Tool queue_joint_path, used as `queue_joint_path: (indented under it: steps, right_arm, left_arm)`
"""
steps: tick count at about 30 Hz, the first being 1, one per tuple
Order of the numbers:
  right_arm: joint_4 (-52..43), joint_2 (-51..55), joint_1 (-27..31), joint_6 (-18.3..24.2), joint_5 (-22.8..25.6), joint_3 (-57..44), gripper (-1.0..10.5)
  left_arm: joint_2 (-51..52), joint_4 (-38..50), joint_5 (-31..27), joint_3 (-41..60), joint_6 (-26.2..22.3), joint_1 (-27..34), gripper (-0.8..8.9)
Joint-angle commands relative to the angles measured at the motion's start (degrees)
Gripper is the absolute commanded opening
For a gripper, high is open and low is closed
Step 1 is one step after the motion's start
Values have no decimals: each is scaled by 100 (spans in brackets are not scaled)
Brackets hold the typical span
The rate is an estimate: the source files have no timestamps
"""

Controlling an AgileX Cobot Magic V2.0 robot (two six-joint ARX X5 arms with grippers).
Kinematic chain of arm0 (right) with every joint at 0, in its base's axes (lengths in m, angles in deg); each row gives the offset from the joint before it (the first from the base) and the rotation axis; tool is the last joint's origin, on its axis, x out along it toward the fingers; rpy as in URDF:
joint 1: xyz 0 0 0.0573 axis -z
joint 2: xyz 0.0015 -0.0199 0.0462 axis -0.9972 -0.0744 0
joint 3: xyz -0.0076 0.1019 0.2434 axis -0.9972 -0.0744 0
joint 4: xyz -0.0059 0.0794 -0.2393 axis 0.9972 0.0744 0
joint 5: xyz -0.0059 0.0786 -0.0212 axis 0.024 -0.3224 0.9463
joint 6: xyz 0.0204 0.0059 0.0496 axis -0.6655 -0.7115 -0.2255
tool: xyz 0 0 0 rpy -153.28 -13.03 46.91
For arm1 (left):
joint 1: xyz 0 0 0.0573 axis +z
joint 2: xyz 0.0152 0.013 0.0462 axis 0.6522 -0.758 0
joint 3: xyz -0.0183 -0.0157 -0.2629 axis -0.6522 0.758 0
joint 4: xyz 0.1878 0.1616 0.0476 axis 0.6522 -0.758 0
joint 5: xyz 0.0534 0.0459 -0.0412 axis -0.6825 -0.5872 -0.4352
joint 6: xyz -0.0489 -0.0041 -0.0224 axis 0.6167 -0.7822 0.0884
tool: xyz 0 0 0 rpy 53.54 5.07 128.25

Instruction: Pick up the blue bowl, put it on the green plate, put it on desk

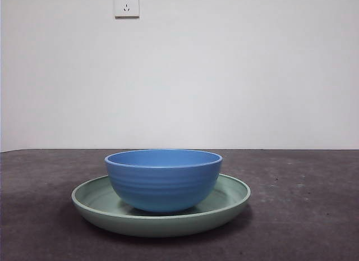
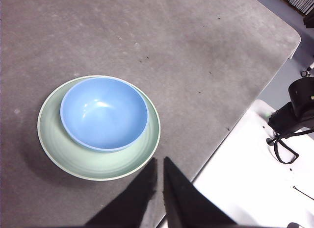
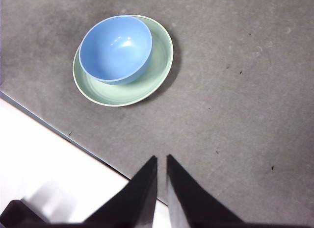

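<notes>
Bowl [image 1: 162,179] is seated upright inside plate [image 1: 161,216], roughly centred; plate is set flat on desk [image 1: 303,216]. Left gripper [image 2: 160,164] is held above the desk, clear of the plate, jaws nearly together, nothing gripped. Right gripper [image 3: 162,162] is held well apart from the plate, jaws likewise pressed close, empty.

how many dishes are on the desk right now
2. The blue bowl sits upright inside the green plate, and the plate rests flat on the desk. All three views show only these two, and nothing seems hidden.
</notes>
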Motion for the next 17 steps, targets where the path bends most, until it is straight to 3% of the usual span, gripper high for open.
queue_joint_path:
  steps: [1, 7, 11, 17]
  right_arm:
    - [-28, -17, -35, 46, 7, 105, 27]
    - [-28, -17, -35, 46, 4, 105, 27]
    - [-28, -17, -35, 46, 7, 107, 27]
    - [-28, -17, -35, 46, 4, 107, 27]
  left_arm:
    - [-28, 77, 13, -46, -11, -48, 19]
    - [210, 63, 15, -20, -13, 142, 19]
    - [647, 273, -52, 144, -708, 962, 20]
    - [1742, 2175, -52, 1537, -785, 2365, 20]
